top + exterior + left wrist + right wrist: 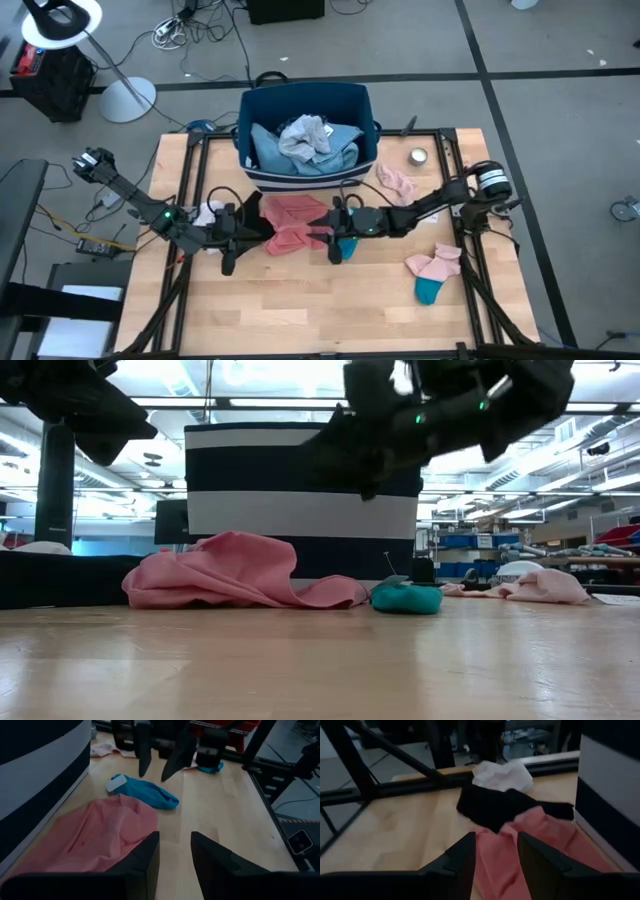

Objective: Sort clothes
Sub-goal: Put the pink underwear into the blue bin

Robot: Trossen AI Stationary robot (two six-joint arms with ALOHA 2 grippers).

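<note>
While both arms reach toward the middle of the wooden table [300, 300], nothing is held in either claw. Navy bin with white stripes [305, 110]: stands at the table's far edge, between the two arms' bases; it holds a light-blue garment [335, 150] with a crumpled white-grey piece [305, 135] lying on top. Coral-pink garment [290, 222]: spread flat on the table just in front of the bin, between the two grippers; in the low view it forms a low rumpled mound [230, 572] against the bin's striped wall. Left gripper [228, 258]: hovers at the pink garment's left edge, its fingers [142, 857] apart with bare wood showing between them, clamped on nothing. Right gripper [338, 240]: hovers at the pink garment's right edge, facing the left one, its fingers [462, 852] likewise apart and empty, with the pink cloth visible in the gap. Black item [495, 807]: lies on the table beyond the pink garment's left side, touching it. White item [502, 774]: lies just beyond the black one, near the table's left frame. Teal sock [147, 794]: lies on the wood just beside the pink garment, under the right gripper. Pale pink piece [398, 180]: lies to the right of the bin. Pink and teal socks [435, 272]: lie together near the right front of the table, well apart from the grippers. Small round tin [418, 156]: sits near the far right corner.
</note>
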